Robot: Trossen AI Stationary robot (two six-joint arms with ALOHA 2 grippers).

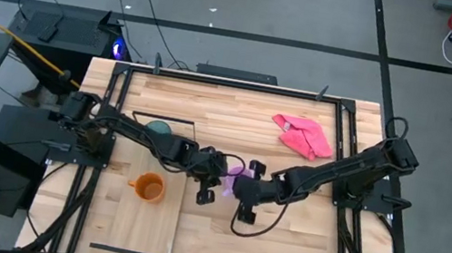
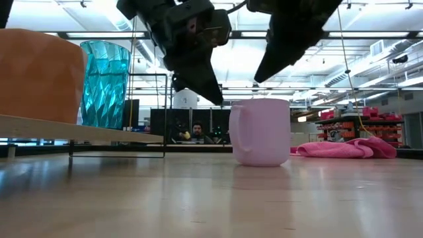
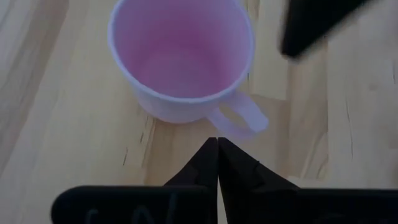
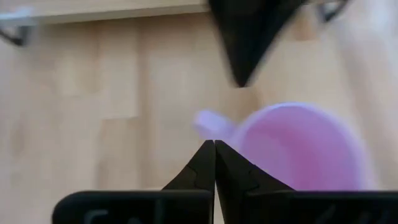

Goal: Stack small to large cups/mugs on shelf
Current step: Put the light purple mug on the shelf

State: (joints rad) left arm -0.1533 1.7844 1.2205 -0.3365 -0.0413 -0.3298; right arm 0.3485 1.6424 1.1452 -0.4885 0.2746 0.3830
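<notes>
- High view is showing the shelf [image 1: 156, 225] lying well to the left of both grippers, carrying the teal tumbler [image 1: 158, 128] and orange mug [image 1: 147, 188].
- The lilac mug [image 2: 260, 131] is standing on the table (upright, untouched) just below both grippers.
- The left gripper [image 3: 217, 146] is hovering, fingers pressed together, empty.
- The right gripper [image 4: 214, 148] is hanging alongside, likewise closed, empty.

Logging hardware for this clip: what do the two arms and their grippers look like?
Both arms are dark, nearly black, slim and jointed, each mounted on a black frame at a table side. A black cable loops from the right arm. The left gripper and right gripper have matte black fingers tapering to sharp points above a flat black bar. No markings are readable.
</notes>
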